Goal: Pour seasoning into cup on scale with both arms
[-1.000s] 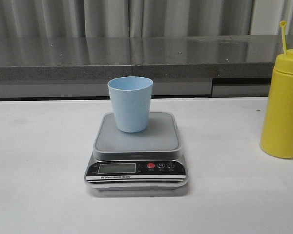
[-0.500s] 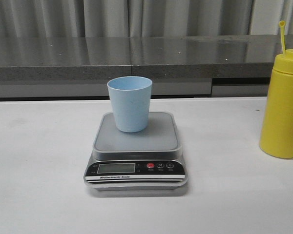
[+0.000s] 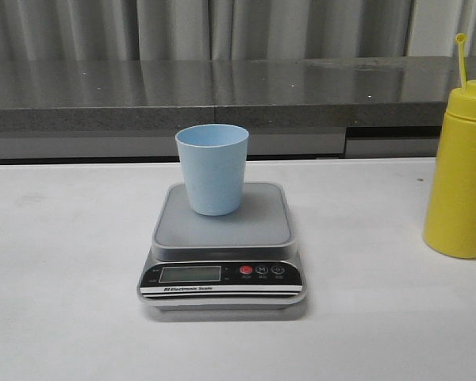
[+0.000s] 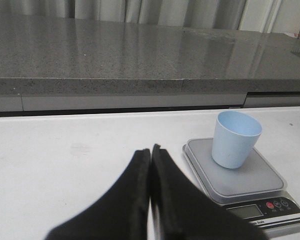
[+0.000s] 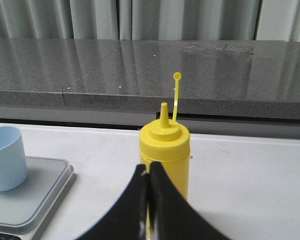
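Front view: a small light blue plastic cup (image 3: 212, 168) stands upright at frame centre on the silver-grey digital scale (image 3: 222, 246); the tall yellow squeeze bottle (image 3: 462, 171) stands at the right edge, no grippers visible. Left wrist view: the black left gripper (image 4: 150, 155), fingers pressed together and empty, appears lower centre. Right wrist view: the black right gripper (image 5: 149, 172), likewise closed, overlaps the bottle.

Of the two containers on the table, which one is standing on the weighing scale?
The light blue cup stands on the scale. The yellow seasoning bottle stands on the bare table, off to the right.
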`<state>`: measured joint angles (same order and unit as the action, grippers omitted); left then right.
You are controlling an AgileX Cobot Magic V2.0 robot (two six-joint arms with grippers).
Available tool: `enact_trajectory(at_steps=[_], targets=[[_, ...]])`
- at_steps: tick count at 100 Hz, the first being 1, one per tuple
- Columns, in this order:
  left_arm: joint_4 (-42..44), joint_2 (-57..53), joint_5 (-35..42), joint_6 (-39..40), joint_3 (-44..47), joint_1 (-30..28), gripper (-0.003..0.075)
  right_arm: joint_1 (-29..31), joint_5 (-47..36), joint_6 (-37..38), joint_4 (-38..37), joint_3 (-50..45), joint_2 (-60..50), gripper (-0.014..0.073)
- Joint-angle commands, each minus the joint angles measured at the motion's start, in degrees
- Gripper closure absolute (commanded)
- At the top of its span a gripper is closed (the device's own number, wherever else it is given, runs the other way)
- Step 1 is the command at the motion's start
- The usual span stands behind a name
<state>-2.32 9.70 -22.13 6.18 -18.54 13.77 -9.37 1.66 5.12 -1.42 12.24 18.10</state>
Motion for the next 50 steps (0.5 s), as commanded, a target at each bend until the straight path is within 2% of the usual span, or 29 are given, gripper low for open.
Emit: enact_trajectory(at_steps=[1, 29, 38, 50], targets=[[-0.11, 0.54, 4.45, 0.43, -1.45, -0.11, 0.0741, 0.36, -4.25, -0.80, -0.81, 1.58, 0.31, 0.0652], [-0.11, 0.54, 4.45, 0.43, -1.45, -0.11, 0.0741, 0.36, -4.38, -0.80, -0.81, 1.51, 0.32, 0.0652], [-0.11, 0.54, 4.45, 0.43, -1.45, -0.11, 0.0741, 0.84, -6.78, -0.80, -0.81, -0.10, 0.32, 0.0652], [-0.11, 0.54, 4.45, 0.43, -1.45, -0.11, 0.0741, 6.08, -13.10, -0.80, -0.73, -2.98, -1.28, 0.0652]])
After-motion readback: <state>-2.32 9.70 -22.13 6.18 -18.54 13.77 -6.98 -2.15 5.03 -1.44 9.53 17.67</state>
